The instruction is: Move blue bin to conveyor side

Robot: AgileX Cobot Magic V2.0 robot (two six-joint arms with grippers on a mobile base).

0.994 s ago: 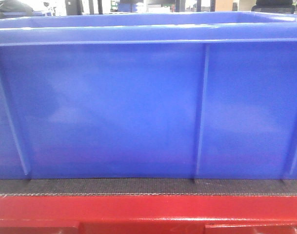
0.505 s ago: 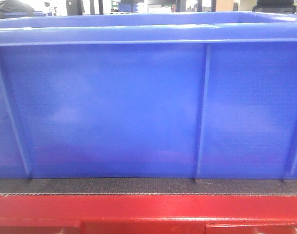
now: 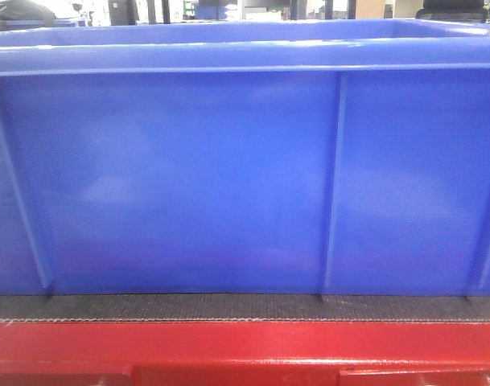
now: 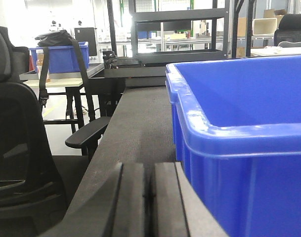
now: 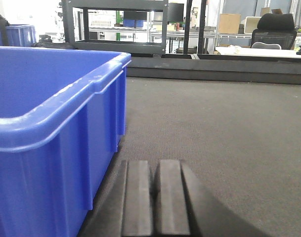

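The blue bin [image 3: 228,177] fills the front view, its long wall standing on the black belt of the conveyor [image 3: 228,307] just behind the red frame [image 3: 228,346]. In the left wrist view my left gripper [image 4: 151,168] is shut and empty, low over the belt [image 4: 140,113], just outside the blue bin's [image 4: 239,148] end wall. The right wrist view shows my right gripper [image 5: 155,163] shut with nothing in it, beside the opposite end of the blue bin [image 5: 51,128]. Neither gripper visibly touches the bin.
A black office chair [image 4: 17,148] with its armrest [image 4: 88,133] stands close to the belt's left edge. Another blue bin [image 4: 61,57] with a black bag sits on a far table. Black shelving racks [image 4: 180,29] stand beyond the belt's end. Open belt [image 5: 214,128] stretches to the right of the bin.
The blue bin has edged very slightly to the right in the front view; nothing else differs.
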